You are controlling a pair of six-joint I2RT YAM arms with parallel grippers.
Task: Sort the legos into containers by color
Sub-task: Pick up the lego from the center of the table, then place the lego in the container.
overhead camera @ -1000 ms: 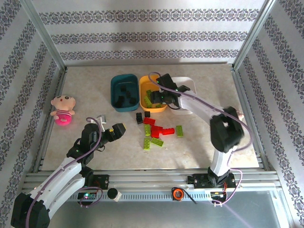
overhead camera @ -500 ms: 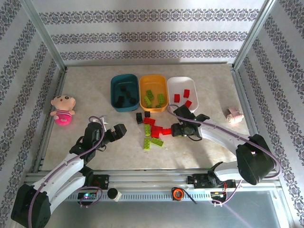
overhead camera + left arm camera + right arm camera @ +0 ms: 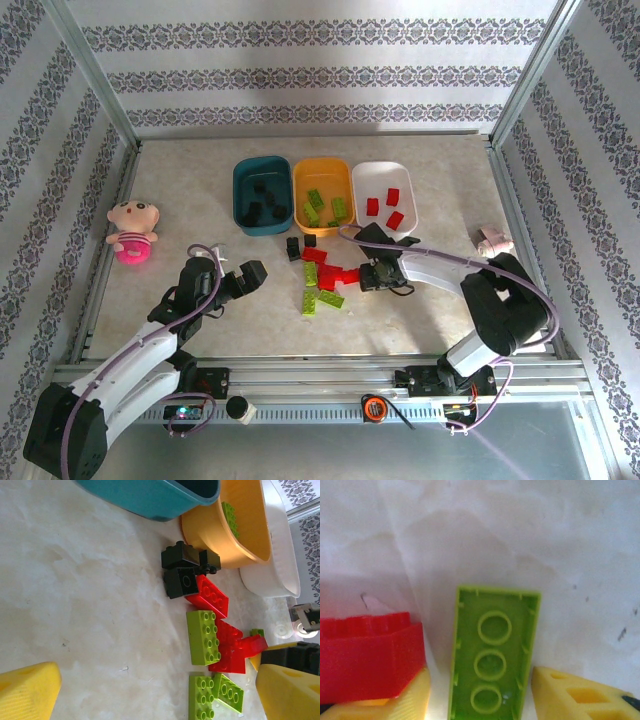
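Loose legos lie in a pile mid-table: red [image 3: 340,272], lime green [image 3: 318,300] and black [image 3: 293,247]. Behind them stand the dark teal tub [image 3: 240,200], the orange-yellow tub [image 3: 323,163] and the white tub [image 3: 383,166], holding black, green and red bricks in that order. My right gripper [image 3: 380,274] is low at the pile's right side. Its open jaws straddle an upside-down green brick [image 3: 492,660], with a gap on the left and a red brick [image 3: 367,652] beside the left finger. My left gripper [image 3: 245,275] hangs open left of the pile, holding nothing.
A pink plush doll [image 3: 133,232] lies at the left and a small pink-white object [image 3: 493,240] by the right rail. In the left wrist view, black bricks [image 3: 182,567] sit against the orange tub [image 3: 215,535], next to the teal tub [image 3: 150,495].
My right gripper came down from over the orange-yellow tub to the pile and now stands around a green brick, its jaws narrower. The left arm has barely moved.
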